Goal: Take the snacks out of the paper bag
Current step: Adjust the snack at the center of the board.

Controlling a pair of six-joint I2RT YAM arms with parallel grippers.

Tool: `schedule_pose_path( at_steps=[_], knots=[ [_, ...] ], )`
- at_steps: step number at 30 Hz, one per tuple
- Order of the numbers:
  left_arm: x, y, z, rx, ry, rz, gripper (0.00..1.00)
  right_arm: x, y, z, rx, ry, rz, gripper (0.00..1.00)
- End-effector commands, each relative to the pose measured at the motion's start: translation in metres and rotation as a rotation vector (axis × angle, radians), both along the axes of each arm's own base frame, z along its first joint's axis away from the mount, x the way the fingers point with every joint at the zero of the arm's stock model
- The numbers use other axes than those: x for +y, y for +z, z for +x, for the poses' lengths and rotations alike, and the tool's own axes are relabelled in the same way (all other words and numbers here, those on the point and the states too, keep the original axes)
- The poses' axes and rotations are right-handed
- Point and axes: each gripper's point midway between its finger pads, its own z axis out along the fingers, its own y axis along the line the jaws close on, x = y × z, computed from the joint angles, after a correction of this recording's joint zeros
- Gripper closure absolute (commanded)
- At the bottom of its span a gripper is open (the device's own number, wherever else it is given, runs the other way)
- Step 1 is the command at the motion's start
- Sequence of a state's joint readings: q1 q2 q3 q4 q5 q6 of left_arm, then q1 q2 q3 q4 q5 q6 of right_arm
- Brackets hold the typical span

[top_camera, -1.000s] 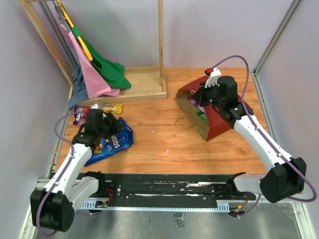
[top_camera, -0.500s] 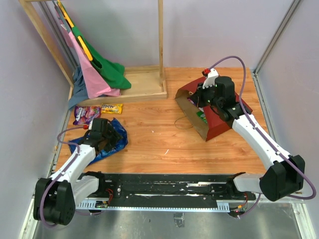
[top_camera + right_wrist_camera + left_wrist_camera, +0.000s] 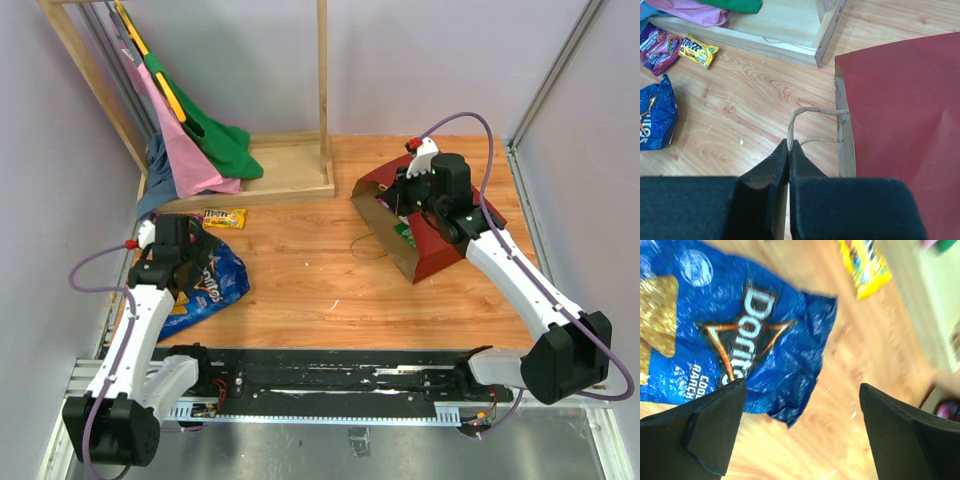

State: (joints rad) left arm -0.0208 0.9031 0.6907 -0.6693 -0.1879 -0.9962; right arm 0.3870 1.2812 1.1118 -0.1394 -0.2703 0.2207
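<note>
The dark red paper bag [image 3: 440, 235] lies on its side at the right, its brown mouth facing left; a green packet [image 3: 405, 236] shows inside. My right gripper [image 3: 790, 143] is shut on the bag's string handle [image 3: 812, 109] at the mouth. The blue Doritos bag [image 3: 214, 284] lies flat on the wood at the left. My left gripper [image 3: 800, 390] hovers over its corner, open and holding nothing. A yellow packet [image 3: 224, 216] lies just beyond it. In the right wrist view a purple packet [image 3: 657, 42] lies beside the yellow one.
A wooden rack [image 3: 290, 168] with pink and green cloths [image 3: 205, 150] stands at the back left. Pale lavender walls close in both sides. A black rail [image 3: 330, 375] runs along the near edge between the arm bases.
My left gripper has opened and let go of the Doritos bag, which now lies on the wood, and the arm has swung left. The right gripper still pinches the handle.
</note>
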Motion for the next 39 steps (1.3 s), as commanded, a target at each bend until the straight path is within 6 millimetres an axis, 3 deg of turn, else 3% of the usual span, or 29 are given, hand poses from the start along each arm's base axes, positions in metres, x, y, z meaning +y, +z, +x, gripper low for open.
schedule_pose_path(
  at_steps=[1, 3, 6, 9, 15, 19, 23, 29, 36, 39],
  knots=[
    [0.048, 0.030, -0.019, 0.054, 0.238, 0.161, 0.00, 0.013, 0.015, -0.004, -0.036, 0.050, 0.028, 0.97],
    [0.059, 0.016, -0.029, 0.129, 0.276, 0.174, 0.00, 0.014, 0.015, -0.004, -0.035, 0.054, 0.030, 0.97],
    [0.086, -0.020, -0.048, 0.251, 0.350, 0.133, 0.02, 0.014, 0.016, -0.005, -0.039, 0.053, 0.034, 0.97],
    [0.108, -0.043, -0.057, 0.264, 0.422, 0.041, 0.03, 0.012, 0.014, -0.006, -0.040, 0.049, 0.029, 0.97],
    [0.122, -0.066, -0.066, 0.277, 0.627, -0.019, 0.03, 0.016, 0.012, -0.005, -0.026, 0.064, 0.035, 0.97],
    [0.121, -0.080, -0.060, 0.217, 0.698, -0.067, 0.04, 0.021, 0.007, -0.005, -0.006, 0.082, 0.038, 0.97],
    [0.135, -0.091, -0.059, 0.223, 0.763, -0.024, 0.04, 0.026, 0.005, -0.006, 0.001, 0.100, 0.040, 0.98],
    [0.159, -0.084, -0.056, 0.320, 0.815, 0.056, 0.04, 0.032, -0.001, -0.007, 0.016, 0.118, 0.046, 0.98],
    [0.174, -0.051, -0.021, 0.153, 0.821, 0.049, 0.04, 0.037, -0.007, -0.009, 0.036, 0.137, 0.052, 0.98],
    [0.181, -0.046, -0.011, 0.140, 0.831, 0.054, 0.04, 0.038, -0.005, -0.010, 0.032, 0.138, 0.069, 0.98]
  ],
)
